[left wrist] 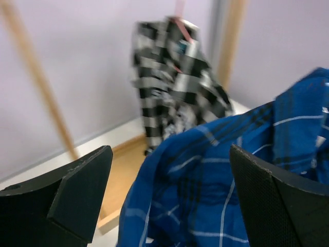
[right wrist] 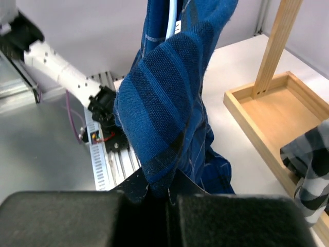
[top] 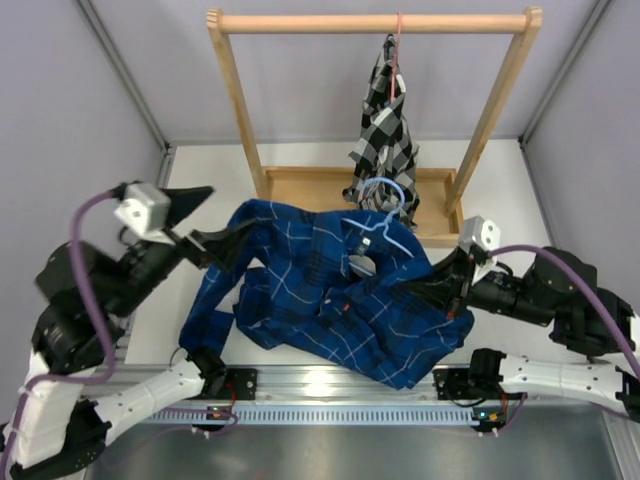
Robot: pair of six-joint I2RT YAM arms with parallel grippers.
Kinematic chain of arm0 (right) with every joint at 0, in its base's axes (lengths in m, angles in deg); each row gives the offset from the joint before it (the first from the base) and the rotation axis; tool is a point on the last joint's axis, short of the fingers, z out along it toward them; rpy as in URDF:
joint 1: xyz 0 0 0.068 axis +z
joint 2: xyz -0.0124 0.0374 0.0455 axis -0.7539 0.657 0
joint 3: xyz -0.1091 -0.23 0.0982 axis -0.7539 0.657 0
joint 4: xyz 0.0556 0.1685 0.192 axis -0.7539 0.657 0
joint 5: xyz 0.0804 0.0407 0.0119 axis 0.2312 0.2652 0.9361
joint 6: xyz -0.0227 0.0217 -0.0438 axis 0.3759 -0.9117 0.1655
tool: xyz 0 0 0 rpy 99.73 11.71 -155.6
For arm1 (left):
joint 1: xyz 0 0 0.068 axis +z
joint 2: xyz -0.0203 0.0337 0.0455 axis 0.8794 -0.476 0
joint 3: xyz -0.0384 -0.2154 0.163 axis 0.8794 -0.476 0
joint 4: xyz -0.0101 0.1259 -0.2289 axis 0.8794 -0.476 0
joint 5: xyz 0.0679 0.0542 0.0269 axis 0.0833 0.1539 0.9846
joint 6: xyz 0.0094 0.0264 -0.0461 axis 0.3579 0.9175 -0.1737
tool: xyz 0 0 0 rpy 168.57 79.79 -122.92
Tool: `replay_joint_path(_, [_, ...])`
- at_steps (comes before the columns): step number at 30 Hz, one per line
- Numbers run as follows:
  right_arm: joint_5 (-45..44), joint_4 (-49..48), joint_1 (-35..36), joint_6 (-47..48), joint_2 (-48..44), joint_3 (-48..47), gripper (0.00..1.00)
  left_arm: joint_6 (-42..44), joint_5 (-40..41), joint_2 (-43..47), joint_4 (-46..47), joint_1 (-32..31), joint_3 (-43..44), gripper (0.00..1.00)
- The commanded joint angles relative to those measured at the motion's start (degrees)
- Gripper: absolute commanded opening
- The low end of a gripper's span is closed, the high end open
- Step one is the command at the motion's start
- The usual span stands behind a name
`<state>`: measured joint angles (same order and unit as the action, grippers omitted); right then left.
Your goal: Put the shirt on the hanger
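**Left released, right pinching shirt shoulder**

The shirt [top: 330, 300] is held up crumpled above the middle of the table [top: 160, 305], between the two arms and just in front of the wooden rack [top: 235, 90]. In the top view its near edge is overlapping the rail at the arm bases.

The hanger [top: 388, 215] is sitting on the upper part of the shirt, by the collar. Its hook is pointing up toward the rack's base tray [top: 300, 185]. The wire on the right-hand side is running down onto the fabric, and I can't tell whether any of it is inside the shirt.

The left gripper [top: 210, 222] is sitting at the shirt's left edge with its jaws spread wide and nothing gripped. In the left wrist view, blue cloth is showing past and between the fingers [left wrist: 82, 185]. That view is blurred, so I can't tell whether they are touching it.

The right gripper [top: 440, 285] is clamped tight at the shirt's right side. In the right wrist view (clearest angle) a fold of blue fabric is rising straight out of the closed fingertips, so the right gripper [right wrist: 167, 193] is grasping the shirt.

A black-and-white checked shirt [top: 385, 120] is hanging from the rack's top bar on a pinkish-red hanger [top: 398, 40]. Its lower end is dangling just above the light blue hook.
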<state>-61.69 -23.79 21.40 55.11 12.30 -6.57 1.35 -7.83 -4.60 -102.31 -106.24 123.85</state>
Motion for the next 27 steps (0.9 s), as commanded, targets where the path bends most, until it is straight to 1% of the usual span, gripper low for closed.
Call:
replay_joint_path(1, [-3.3,-5.8,0.4,-2.6,6.2,-9.5,0.0,-6.2,22.7,4.1,2.2,0.3,-3.0,0.98])
replay_joint_path(2, [-5.3,-6.3,0.4,-3.4,7.5,-11.0,0.0,-6.0,22.6,4.7,1.3,0.3,-6.2,0.98])
replay_joint_path(3, [-6.6,-6.7,0.4,-4.9,9.1,-14.8,0.0,-4.2,21.7,5.9,0.7,0.3,-8.4,0.98])
replay_joint_path(4, [-7.7,-6.7,0.4,-5.7,12.3,-17.2,0.0,-3.0,19.7,6.6,0.2,0.3,-10.8,0.98])
replay_joint_path(5, [-11.1,-6.3,0.4,-7.3,14.0,-22.1,0.0,-1.7,18.7,8.6,0.1,0.3,-15.1,0.98])
replay_joint_path(7, [-14.2,-5.3,0.4,-7.9,18.6,-26.3,0.0,-1.0,16.3,11.3,0.5,0.3,-18.8,0.98])
replay_joint_path(9, [-18.2,-6.7,0.4,-7.5,20.4,-30.3,0.0,-0.9,14.6,16.8,2.2,0.3,-23.8,0.98])
replay_joint_path(10, [-19.5,-8.3,0.4,-7.1,21.9,-31.5,0.0,-1.0,15.0,18.6,3.6,0.3,-25.5,0.98])
replay_joint_path(11, [-21.8,-8.5,0.5,-5.8,22.8,-34.9,0.0,-1.4,17.2,22.1,7.5,0.3,-27.3,0.98])
replay_joint_path(12, [-22.6,-8.0,0.3,-5.0,25.3,-36.9,0.0,-1.4,18.5,23.7,9.5,0.3,-30.9,0.98])
replay_joint_path(13, [-24.7,-5.6,0.4,-4.3,26.5,-41.2,0.0,-0.8,20.7,26.1,12.4,0.4,-32.6,0.98])
replay_joint_path(14, [-28.0,-3.8,0.4,-3.8,28.8,-44.1,0.0,-0.5,22.5,27.1,12.9,0.4,-34.7,0.98])
replay_joint_path(16, [-29.7,-3.7,0.4,-3.6,29.7,-44.4,0.0,-0.5,23.5,27.0,12.9,0.4,-34.8,0.98])
replay_joint_path(17, [-33.1,-3.7,0.4,-3.2,30.0,-44.7,0.0,-0.4,23.7,26.7,12.8,0.4,-34.5,0.98])
replay_joint_path(20, [-35.9,-2.9,0.4,-3.9,30.5,-42.4,0.0,-0.5,23.3,25.7,12.5,0.8,-33.5,0.98])
replay_joint_path(22, [-35.2,-6.3,0.4,-5.7,28.3,-34.4,0.0,-0.5,23.1,25.8,12.1,1.7,-33.7,0.98])
replay_joint_path(23, [-34.5,-8.8,0.4,-7.9,27.1,-26.3,0.0,-0.5,23.0,26.0,12.1,1.9,-34.2,0.98])
replay_joint_path(24, [-34.9,-11.6,0.4,-9.1,25.5,-22.4,0.0,-0.6,22.7,26.0,12.1,2.7,-34.3,0.98])
replay_joint_path(25, [-35.6,-16.7,0.4,-10.0,25.2,-19.1,0.0,-0.8,21.9,26.1,12.1,3.2,-34.4,0.98])
replay_joint_path(26, [-37.0,-19.2,0.4,-11.9,25.1,-13.9,0.0,-1.2,21.3,26.1,12.0,3.6,-34.5,0.98])
replay_joint_path(27, [-37.3,-23.5,0.4,-13.0,26.3,-12.0,0.0,-1.4,20.6,26.1,12.1,4.8,-34.6,0.98])
